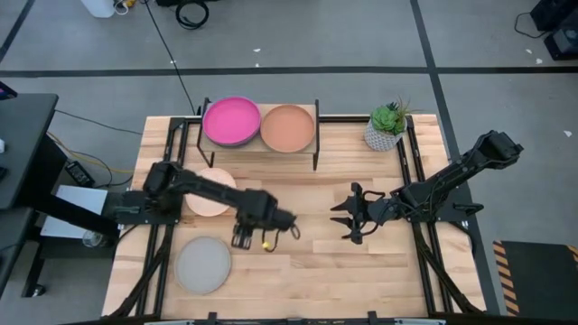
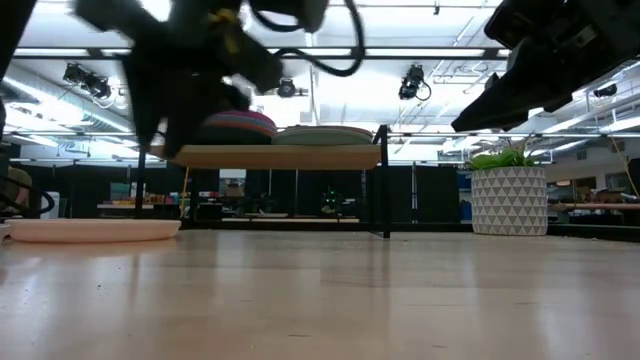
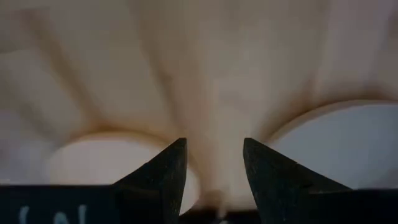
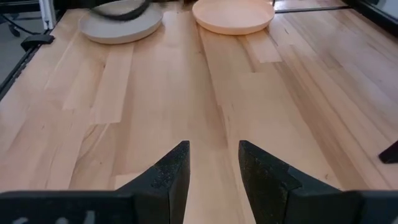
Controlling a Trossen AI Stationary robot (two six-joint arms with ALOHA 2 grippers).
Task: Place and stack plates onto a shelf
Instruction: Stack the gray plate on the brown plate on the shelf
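Bare slatted tabletop [image 2: 320, 300] nearest; shelf [image 2: 275, 155] behind; bright room, probably lab.

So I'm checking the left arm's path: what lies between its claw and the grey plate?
Only bare tabletop. In the high view the left claw hangs open just right of the grey plate, with nothing between them.

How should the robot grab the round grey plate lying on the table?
Probably by the raised rim of the round grey plate. It lies flat on the wooden slatted table, so coming down from above, one finger inside the rim and one outside, suits best. The open left gripper is nearest.
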